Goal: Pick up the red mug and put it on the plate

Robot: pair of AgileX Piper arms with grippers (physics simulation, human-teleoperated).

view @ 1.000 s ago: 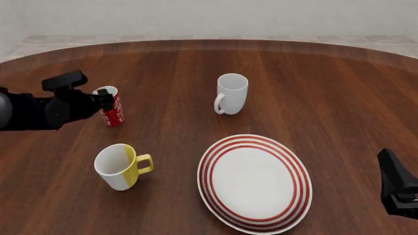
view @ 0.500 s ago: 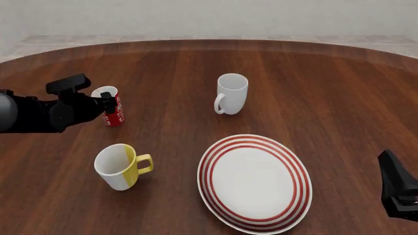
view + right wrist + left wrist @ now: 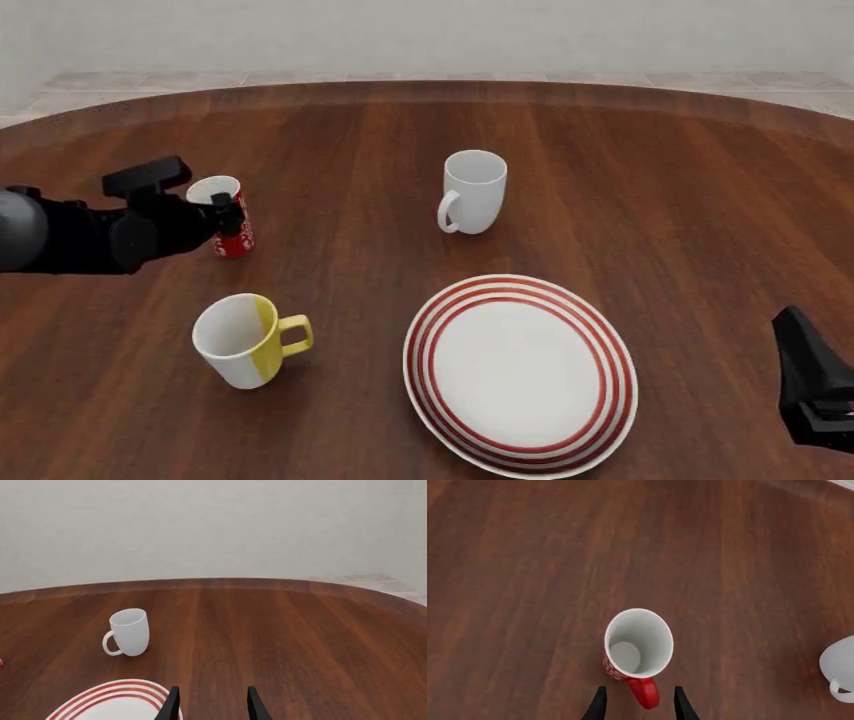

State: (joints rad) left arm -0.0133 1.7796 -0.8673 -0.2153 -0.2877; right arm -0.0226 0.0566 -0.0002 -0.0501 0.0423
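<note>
- L gripper (image 3: pixel 640 706): fingers spread, one each side of the red mug's handle, gap visible on both sides, not pinching.
- Front cam: L gripper (image 3: pixel 214 212) sits at the near-left side of the red mug (image 3: pixel 228 217), arm coming in from the left edge.
- Red mug (image 3: pixel 636 650): upright on the table (image 3: pixel 641 180), white inside, handle pointing back toward the L gripper. Far-left area of the table, well apart from the plate.
- Plate (image 3: pixel 521 371): near-right of centre, flat, nothing on it.
- Yellow-and-white mug (image 3: pixel 243 340): nearer the cam than the red mug, handle to the right.
- White mug (image 3: pixel 473 191): mid-table, beyond the plate.
- R gripper (image 3: pixel 212 705): fingers spread, holding nothing, off to the right of the plate; bottom-right corner in front cam.
</note>
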